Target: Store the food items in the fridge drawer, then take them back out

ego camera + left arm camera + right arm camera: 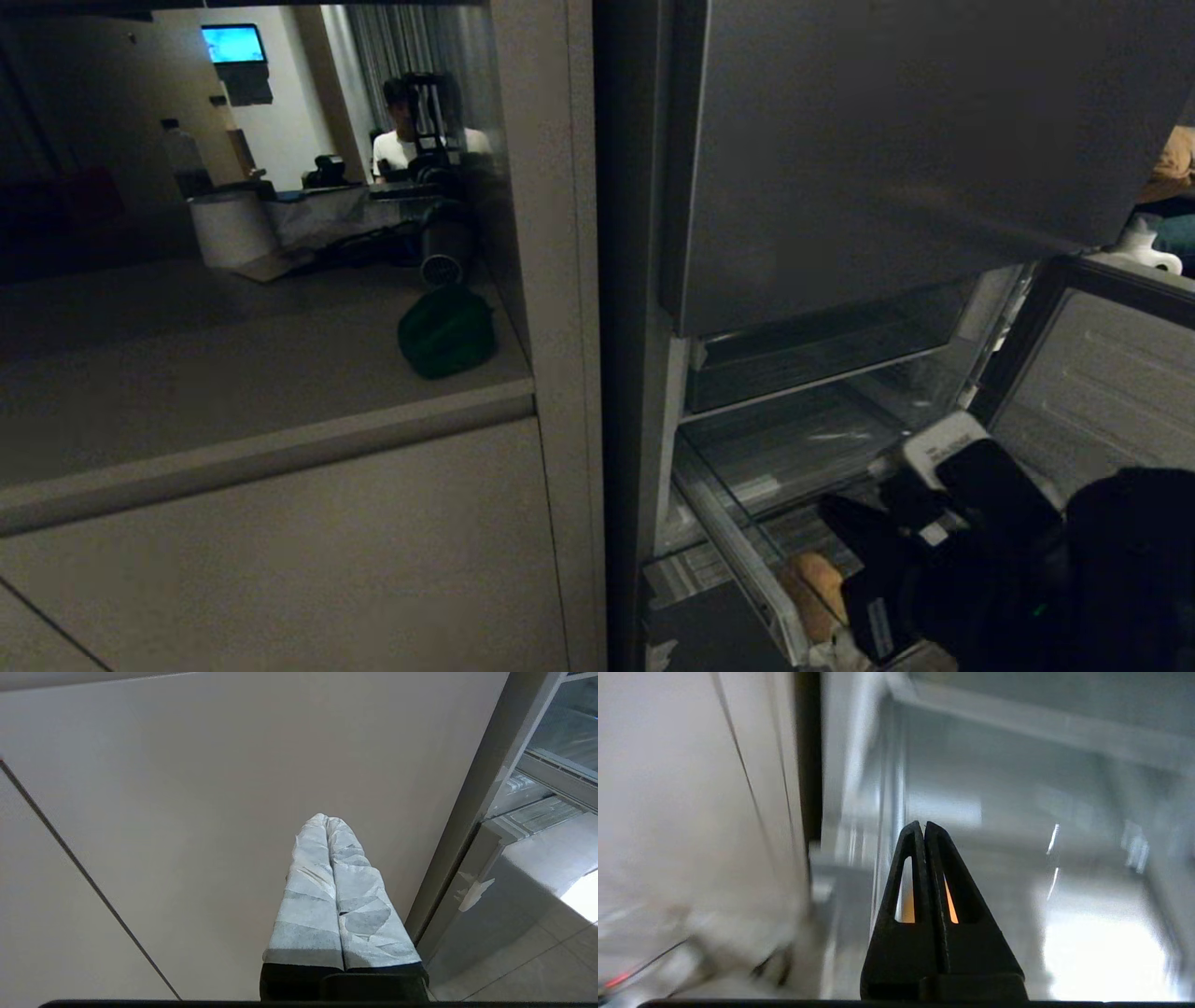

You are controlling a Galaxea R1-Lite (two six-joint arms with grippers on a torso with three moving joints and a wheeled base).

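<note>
The tan-brown, matte, rounded potato-like food item lies inside the wide, see-through plastic fridge drawer, close to its clear front wall at the near end. We see the drawer pulled out from the open lower compartment of the fridge, beneath a clear shelf.

Our right claw, black with slotted fingers, hangs just above the drawer and beside the food item, its fingers pressed together with nothing between them. In the right wrist view the joined fingertips point into the drawer, and an orange-tan patch shows through the finger slots.

Our left claw, wrapped in pale grey tape, is parked in front of the plain beige cabinet door to the left of the fridge, fingers pressed together and empty.

On the tabletop above that cabinet rests a dark green rounded object. A flat dark grey fridge panel stands above the drawer.
</note>
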